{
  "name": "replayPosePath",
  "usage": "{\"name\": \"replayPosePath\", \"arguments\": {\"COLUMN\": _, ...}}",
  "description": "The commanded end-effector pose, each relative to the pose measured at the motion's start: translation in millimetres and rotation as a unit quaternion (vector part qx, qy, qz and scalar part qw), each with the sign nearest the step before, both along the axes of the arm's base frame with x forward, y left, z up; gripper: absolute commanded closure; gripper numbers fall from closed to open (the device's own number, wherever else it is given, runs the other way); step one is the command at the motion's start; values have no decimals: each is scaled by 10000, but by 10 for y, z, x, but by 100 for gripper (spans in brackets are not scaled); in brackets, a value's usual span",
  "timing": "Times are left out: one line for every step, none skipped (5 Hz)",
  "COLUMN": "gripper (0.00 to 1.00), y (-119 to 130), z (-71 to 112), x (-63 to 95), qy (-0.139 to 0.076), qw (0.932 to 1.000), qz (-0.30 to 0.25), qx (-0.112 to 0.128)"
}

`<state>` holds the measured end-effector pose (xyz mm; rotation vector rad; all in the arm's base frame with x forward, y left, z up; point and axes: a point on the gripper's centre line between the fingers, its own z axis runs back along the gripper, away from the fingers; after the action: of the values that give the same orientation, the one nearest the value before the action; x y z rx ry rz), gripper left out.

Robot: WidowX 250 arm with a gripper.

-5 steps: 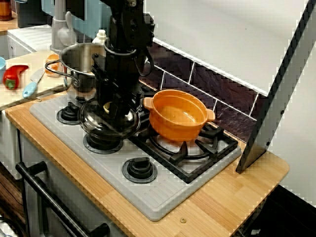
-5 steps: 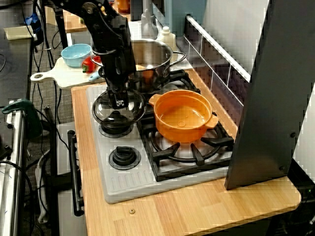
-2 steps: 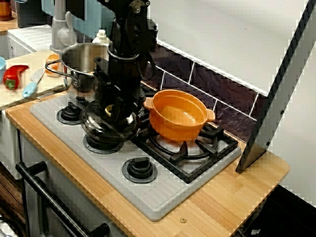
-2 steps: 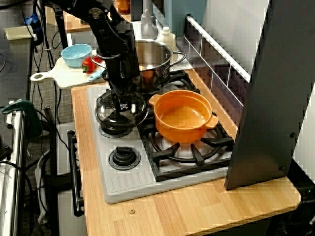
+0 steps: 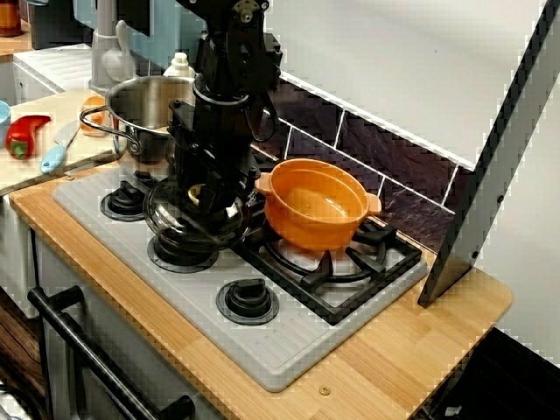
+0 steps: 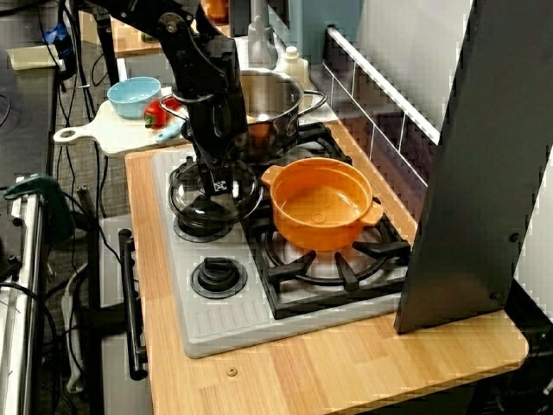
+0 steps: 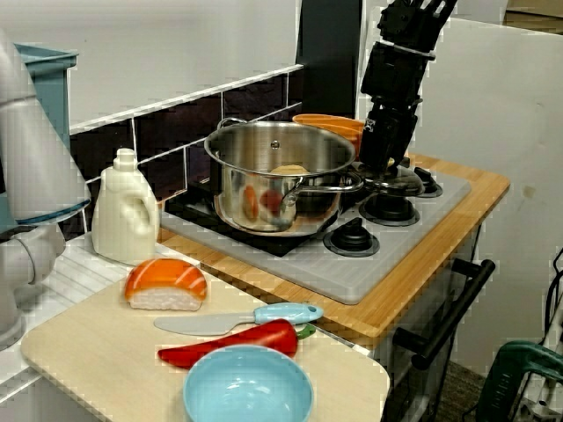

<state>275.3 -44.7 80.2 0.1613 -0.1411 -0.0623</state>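
In the view from the stove's front, my black gripper (image 5: 210, 194) points straight down and is shut on the knob of a clear glass lid (image 5: 185, 226). The lid hangs just above the round dials at the stove's front left, slightly tilted. An empty orange pot (image 5: 317, 203) sits on the burner grate right beside the lid. A steel pot (image 5: 144, 114) stands on the burner behind the arm. The higher view from the side shows the gripper (image 6: 216, 183), lid (image 6: 192, 197), orange pot (image 6: 320, 203) and steel pot (image 6: 270, 102). Across the cutting board, the gripper (image 7: 384, 163) and lid (image 7: 400, 183) appear behind the steel pot (image 7: 277, 176).
A cutting board (image 7: 79, 352) left of the stove carries a salmon sushi piece (image 7: 164, 283), a blue-handled knife (image 7: 237, 318), a red pepper (image 7: 230, 343) and a blue bowl (image 7: 248, 387). A white bottle (image 7: 126, 211) stands by the tiles. A dark slanted panel (image 6: 471, 164) rises at the counter's right end.
The arm and the glass lid have shifted a little to the right, toward the orange pot. The pots have not moved.
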Motion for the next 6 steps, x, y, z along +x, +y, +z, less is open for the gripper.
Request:
{"name": "replayPosePath", "arguments": {"gripper": 3, "y": 24, "z": 83, "x": 46, "qy": -200, "qw": 9998, "qz": -4, "qx": -1}}
{"name": "replayPosePath", "arguments": {"gripper": 0, "y": 29, "z": 80, "x": 45, "qy": -200, "qw": 9998, "qz": 4, "qx": 6}}
{"name": "replayPosePath", "arguments": {"gripper": 0, "y": 33, "z": 86, "x": 39, "qy": -202, "qw": 9998, "qz": 4, "qx": 0}}
{"name": "replayPosePath", "arguments": {"gripper": 0, "y": 43, "z": 105, "x": 41, "qy": -214, "qw": 9998, "qz": 21, "qx": -10}}
{"name": "replayPosePath", "arguments": {"gripper": 0, "y": 35, "z": 183, "x": 24, "qy": -234, "qw": 9997, "qz": 7, "qx": -64}}
{"name": "replayPosePath", "arguments": {"gripper": 0, "y": 19, "z": 331, "x": -2, "qy": -285, "qw": 9994, "qz": -22, "qx": -178}}
